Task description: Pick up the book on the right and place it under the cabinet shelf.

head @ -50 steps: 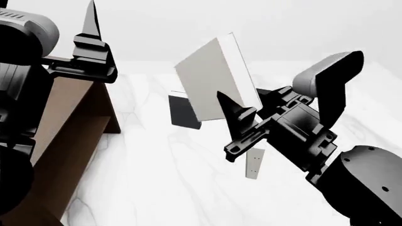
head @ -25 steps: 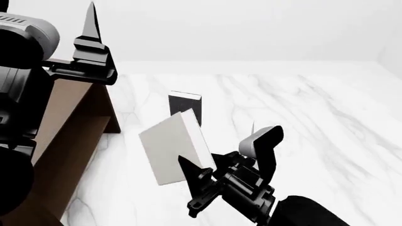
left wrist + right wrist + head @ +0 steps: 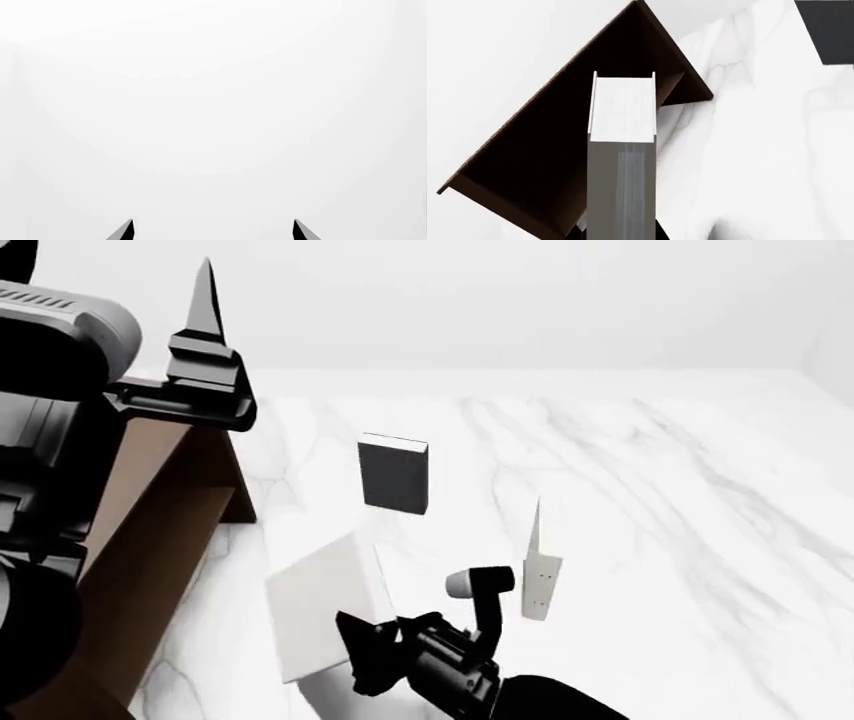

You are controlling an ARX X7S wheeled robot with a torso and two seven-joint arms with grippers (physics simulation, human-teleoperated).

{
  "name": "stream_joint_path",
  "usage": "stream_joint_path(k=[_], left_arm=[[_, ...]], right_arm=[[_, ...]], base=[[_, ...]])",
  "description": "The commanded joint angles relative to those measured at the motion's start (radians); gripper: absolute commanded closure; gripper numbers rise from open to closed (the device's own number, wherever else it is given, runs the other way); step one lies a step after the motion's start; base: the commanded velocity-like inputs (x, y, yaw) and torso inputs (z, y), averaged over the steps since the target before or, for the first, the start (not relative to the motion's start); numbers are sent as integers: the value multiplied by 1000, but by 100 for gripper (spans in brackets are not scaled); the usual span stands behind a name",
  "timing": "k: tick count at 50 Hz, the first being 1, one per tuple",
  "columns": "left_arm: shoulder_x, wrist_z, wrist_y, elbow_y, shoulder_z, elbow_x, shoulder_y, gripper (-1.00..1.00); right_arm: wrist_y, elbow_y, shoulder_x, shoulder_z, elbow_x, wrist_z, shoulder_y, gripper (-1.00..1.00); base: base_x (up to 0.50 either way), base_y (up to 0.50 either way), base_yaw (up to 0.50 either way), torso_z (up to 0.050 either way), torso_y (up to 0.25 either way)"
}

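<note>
The right gripper (image 3: 358, 655) is clamped on the off-white book (image 3: 320, 605), holding it tilted above the marble tabletop (image 3: 641, 500) near its front edge, just beside the brown cabinet (image 3: 147, 530). The right wrist view shows the book (image 3: 622, 150) edge-on before the cabinet's dark opening (image 3: 560, 145). The left gripper (image 3: 212, 231) is spread wide, holding nothing.

white marble surface (image 3: 641, 470) carries: brown cabinet (image 3: 154, 530) at left, dark book (image 3: 394, 475) upright mid, pale metal bookend (image 3: 539, 580) upright, probably free-standing.
</note>
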State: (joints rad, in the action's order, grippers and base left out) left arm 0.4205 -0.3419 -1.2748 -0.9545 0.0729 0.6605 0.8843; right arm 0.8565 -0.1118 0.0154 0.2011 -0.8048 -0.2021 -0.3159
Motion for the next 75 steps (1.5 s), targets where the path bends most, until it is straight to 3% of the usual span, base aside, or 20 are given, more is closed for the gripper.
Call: stream_joint_path(k=[1, 24, 68, 69, 75], left_arm=[[8, -6, 21, 0, -2, 3, -26, -100], [19, -22, 34, -5, 9, 27, -46, -100], [37, -60, 25, -12, 28, 110, -26, -100], [39, -60, 30, -10, 27, 109, -29, -100], [43, -59, 49, -6, 24, 109, -40, -100]], right_arm=[[-133, 213, -7, 111, -182, 23, -65, 100], [-345, 482, -4, 280, -287, 46, -155, 100], [-586, 823, -4, 534, -397, 13, -262, 100], [-587, 825, -3, 540, -399, 14, -263, -100], [-613, 826, 6, 570, -389, 33, -262, -100]], base=[[0, 0, 0, 0, 10], [0, 0, 0, 0, 1], [0, 0, 0, 0, 1], [0, 0, 0, 0, 0], [0, 0, 0, 0, 0]])
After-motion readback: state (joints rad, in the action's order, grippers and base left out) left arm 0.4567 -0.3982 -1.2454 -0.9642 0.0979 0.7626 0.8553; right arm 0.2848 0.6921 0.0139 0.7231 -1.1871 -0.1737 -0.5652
